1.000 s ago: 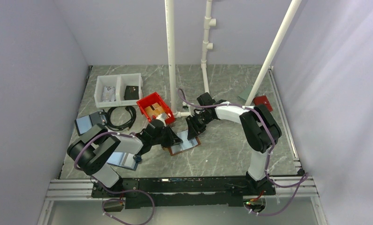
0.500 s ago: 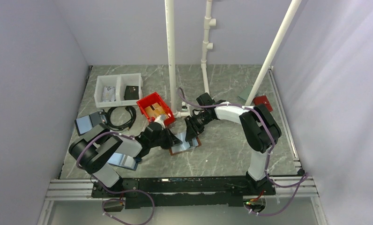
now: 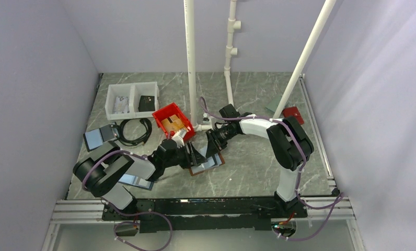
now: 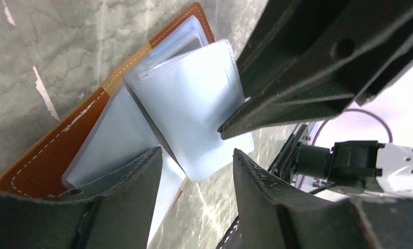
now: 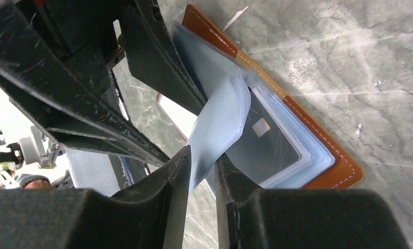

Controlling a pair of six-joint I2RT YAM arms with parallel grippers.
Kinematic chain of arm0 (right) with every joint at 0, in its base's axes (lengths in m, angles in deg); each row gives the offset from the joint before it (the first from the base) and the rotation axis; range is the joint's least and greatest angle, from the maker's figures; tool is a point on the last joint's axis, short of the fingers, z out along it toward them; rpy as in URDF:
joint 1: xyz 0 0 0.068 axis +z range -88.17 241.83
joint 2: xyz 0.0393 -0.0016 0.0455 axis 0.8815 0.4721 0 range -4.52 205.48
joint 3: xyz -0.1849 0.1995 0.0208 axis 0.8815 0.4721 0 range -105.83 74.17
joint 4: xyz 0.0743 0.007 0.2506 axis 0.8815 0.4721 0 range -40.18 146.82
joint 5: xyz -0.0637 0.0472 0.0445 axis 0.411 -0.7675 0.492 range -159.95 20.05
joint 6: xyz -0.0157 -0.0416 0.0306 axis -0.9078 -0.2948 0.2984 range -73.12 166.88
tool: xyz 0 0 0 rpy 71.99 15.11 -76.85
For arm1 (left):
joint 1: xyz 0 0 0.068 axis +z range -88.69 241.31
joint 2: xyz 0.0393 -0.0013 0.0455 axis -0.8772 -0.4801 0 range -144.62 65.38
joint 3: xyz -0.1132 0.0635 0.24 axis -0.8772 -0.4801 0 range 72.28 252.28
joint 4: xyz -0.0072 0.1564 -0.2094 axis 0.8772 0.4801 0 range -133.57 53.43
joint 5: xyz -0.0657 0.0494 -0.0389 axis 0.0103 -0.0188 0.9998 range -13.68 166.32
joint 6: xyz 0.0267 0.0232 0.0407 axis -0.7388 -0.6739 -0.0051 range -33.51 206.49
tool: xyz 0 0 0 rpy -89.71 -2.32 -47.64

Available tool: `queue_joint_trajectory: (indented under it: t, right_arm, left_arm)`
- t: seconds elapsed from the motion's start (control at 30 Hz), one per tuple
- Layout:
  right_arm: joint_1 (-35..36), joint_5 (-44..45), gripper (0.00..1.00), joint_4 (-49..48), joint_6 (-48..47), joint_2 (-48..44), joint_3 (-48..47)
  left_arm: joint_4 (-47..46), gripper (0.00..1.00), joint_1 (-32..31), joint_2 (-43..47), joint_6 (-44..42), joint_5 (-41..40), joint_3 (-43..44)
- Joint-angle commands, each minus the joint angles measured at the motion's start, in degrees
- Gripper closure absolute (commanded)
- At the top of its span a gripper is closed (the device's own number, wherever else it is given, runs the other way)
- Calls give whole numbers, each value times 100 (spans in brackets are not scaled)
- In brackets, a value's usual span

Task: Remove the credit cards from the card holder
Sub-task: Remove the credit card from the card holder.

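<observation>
Pinching a sleeve point(image 5: 220, 122) of the card holder point(image 5: 344, 171) are right fingers point(image 5: 176, 192).

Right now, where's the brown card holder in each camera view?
Top external: card holder at table centre, just right of and below the red bin.
Left wrist: card holder fills the left half, lying open.
Right wrist: card holder runs diagonally, upper centre to lower right.
Shared landmark: its lifted pale plastic sleeve, in both wrist views.

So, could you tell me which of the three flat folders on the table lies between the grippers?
The brown card holder at the centre, open with pale sleeves showing; the far blue-edged folder and near blue-edged folder lie off to the left.
</observation>
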State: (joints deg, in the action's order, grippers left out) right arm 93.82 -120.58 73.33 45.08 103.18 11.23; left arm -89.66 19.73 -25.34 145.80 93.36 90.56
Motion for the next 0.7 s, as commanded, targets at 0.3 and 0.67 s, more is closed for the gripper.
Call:
queue_joint_trajectory:
  t: [0.3, 0.67]
  right_arm:
    - [33, -696, 74, -544, 569, -79, 125]
    - [315, -593, 70, -632, 926, 93, 80]
  left_arm:
    - [1010, 33, -62, 910, -913, 369, 30]
    - [1951, 21, -440, 935, -1170, -186, 631]
